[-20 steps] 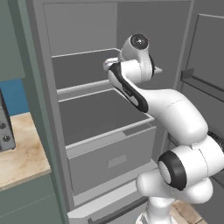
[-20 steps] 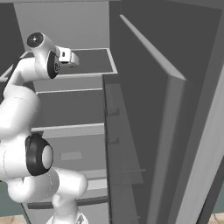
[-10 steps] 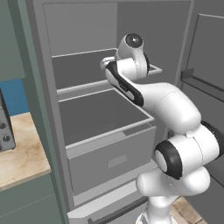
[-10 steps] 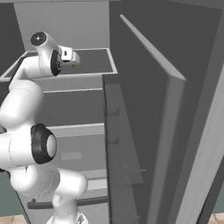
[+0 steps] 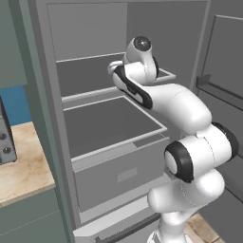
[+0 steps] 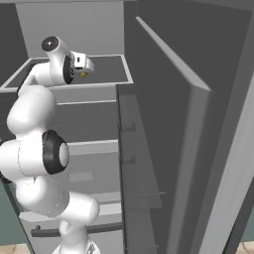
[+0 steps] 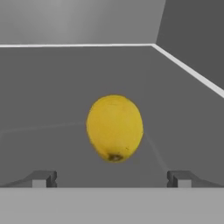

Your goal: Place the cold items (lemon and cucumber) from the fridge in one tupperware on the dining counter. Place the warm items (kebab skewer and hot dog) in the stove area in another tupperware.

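Claw (image 7: 112, 178) further into fridge shelf (image 7: 52, 109), spread wide before plump yellow lemon (image 7: 114, 127).

A kitchen: an open fridge (image 5: 57, 118) with grey shelves (image 5: 114, 123) and a drawer (image 5: 118, 175) stands beside a wooden countertop (image 5: 23, 171) over green cabinets (image 5: 28, 218), with its door (image 6: 198, 149) swung wide and a lemon (image 7: 114, 127) on a shelf.

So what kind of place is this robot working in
Most likely a kitchen, seen at an open fridge. Grey shelves and a drawer fill the cabinet, its door swung wide, a lemon lies on the upper shelf, and a wooden countertop sits beside it.
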Robot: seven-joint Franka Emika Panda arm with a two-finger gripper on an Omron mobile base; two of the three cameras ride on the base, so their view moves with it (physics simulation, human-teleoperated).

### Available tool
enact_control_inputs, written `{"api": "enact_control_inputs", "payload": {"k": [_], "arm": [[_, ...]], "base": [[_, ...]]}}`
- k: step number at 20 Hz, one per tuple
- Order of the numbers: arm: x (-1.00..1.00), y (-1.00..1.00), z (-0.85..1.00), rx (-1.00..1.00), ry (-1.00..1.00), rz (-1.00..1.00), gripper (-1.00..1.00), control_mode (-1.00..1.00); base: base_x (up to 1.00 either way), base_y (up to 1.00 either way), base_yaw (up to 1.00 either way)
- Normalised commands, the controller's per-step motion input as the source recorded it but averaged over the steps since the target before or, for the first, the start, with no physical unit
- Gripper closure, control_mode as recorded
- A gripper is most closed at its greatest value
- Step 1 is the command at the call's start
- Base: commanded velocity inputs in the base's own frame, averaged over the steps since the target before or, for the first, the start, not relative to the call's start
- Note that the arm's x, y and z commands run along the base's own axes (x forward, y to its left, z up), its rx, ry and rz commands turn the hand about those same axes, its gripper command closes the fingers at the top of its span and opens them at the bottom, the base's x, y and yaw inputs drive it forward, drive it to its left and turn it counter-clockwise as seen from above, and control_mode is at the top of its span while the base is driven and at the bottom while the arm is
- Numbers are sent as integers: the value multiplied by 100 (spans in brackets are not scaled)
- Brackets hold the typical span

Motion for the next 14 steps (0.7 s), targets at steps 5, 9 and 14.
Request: {"api": "enact_control_inputs", "payload": {"k": [5,9,14], "arm": [[33,0,-7,0,0,0,-100,-100],[32,0,-7,0,0,0,-100,-100],[25,0,-9,0,0,0,-100,-100]], "base": [[0,0,0],[0,0,0],[0,0,0]]}}
